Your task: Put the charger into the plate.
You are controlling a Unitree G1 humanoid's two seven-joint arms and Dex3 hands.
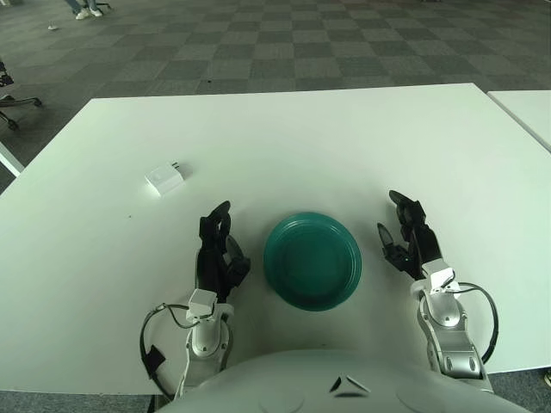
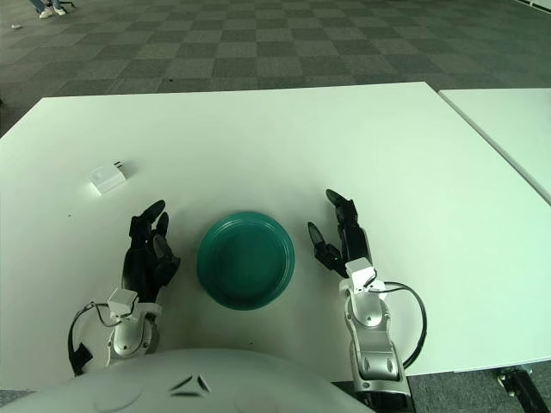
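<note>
A small white charger (image 1: 164, 179) with its prongs showing lies on the white table, far left of the middle. A green plate (image 1: 312, 261) sits empty near the table's front edge, between my two hands. My left hand (image 1: 219, 243) rests just left of the plate with its fingers relaxed and holds nothing; the charger is well beyond it, up and to the left. My right hand (image 1: 405, 234) rests just right of the plate, fingers spread, holding nothing.
The white table (image 1: 344, 146) spans most of the view. A second white table (image 1: 529, 107) stands at the far right, with a narrow gap between. Carpeted floor lies beyond, with a chair base (image 1: 13, 99) at the far left.
</note>
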